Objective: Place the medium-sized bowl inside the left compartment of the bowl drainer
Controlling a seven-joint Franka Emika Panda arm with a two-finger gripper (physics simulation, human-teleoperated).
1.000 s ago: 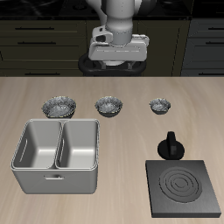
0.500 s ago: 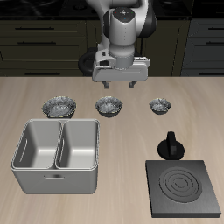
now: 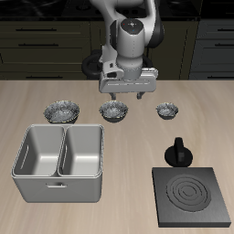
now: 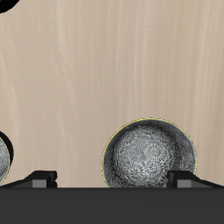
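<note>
Three grey bowls stand in a row across the table's middle. The medium-sized bowl (image 3: 114, 111) is the middle one, and it fills much of the wrist view (image 4: 149, 156). My gripper (image 3: 125, 94) hangs just above it, slightly off its centre, open and empty, with its fingertips (image 4: 39, 178) spread wide. The bowl drainer (image 3: 58, 186) stands near the table's front edge, with both basins empty. Its left compartment (image 3: 38, 152) is the basin farther from the stove plate.
The wider, flatter bowl (image 3: 62, 111) sits behind the drainer. The smallest bowl (image 3: 166, 111) is on the medium bowl's other side, and its rim shows in the wrist view (image 4: 3, 159). A black control knob (image 3: 177, 152) stands behind the black stove plate (image 3: 191, 196).
My gripper has come down and forward from the back of the table to just above the medium-sized bowl. It stays open. Nothing on the table has moved.
</note>
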